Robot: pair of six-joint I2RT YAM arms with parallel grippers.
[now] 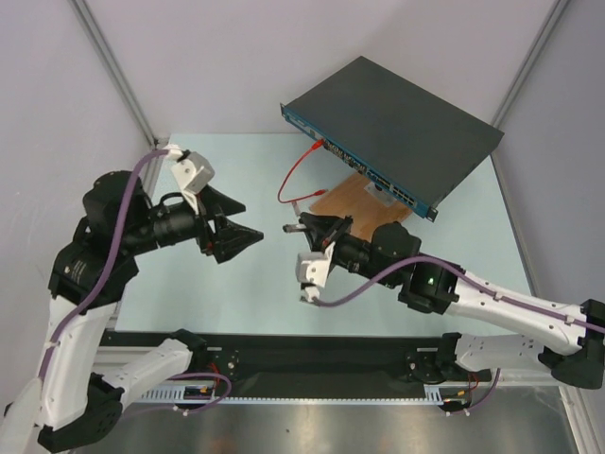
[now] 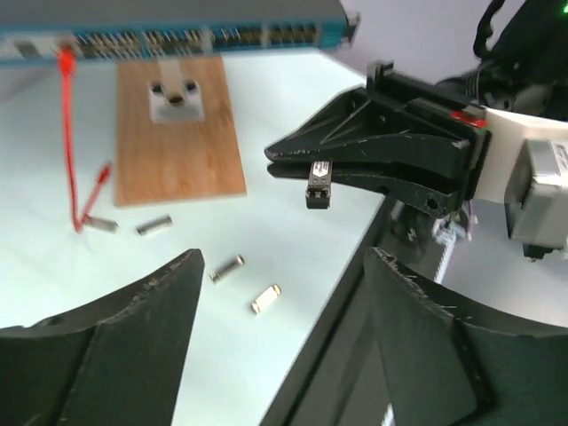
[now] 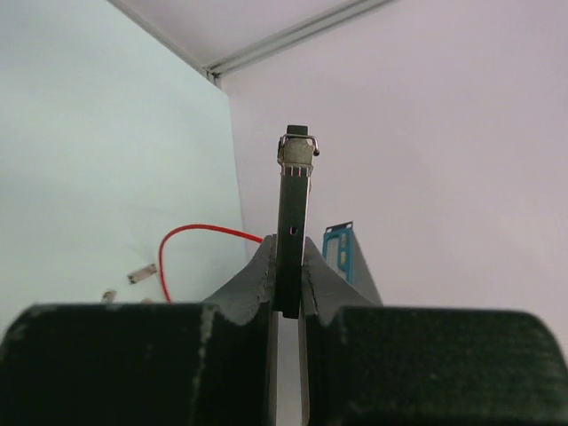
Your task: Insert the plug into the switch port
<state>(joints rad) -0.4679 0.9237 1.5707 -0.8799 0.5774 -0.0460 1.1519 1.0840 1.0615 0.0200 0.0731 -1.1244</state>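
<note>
A: Left wrist view, nearest things first: how do the left jaws stand?
B: The left jaws are spread wide at the bottom of the frame, with nothing between them.
A: And just past them?
B: The right jaws, pressed shut on the plug (image 2: pixel 319 185). It is a small dark module pinched at their tips and held in the air over the middle of the counter (image 2: pixel 293 253). From the right wrist camera it stands straight out between the closed tips, with a thin wire latch at its free end.
A: What lies on the counter beyond?
B: A few small metal modules (image 2: pixel 226 268) lie loose, apart from one another. Behind them a wooden board (image 2: pixel 177 151) lies flat, with a grey block (image 2: pixel 175 98) near its far end.
A: And farthest off?
B: The switch (image 1: pixel 397 113), with its blue row of sockets facing the arms and its front edge over the far end of the board. A red cable (image 2: pixel 67 133) is plugged into a socket near one end of that row and loops down to the counter.
A: So where is the plug in relation to the switch?
B: Well apart from it. In the top view it hangs between the two arms, pointing toward the left jaws, and is not yet in any socket
</note>
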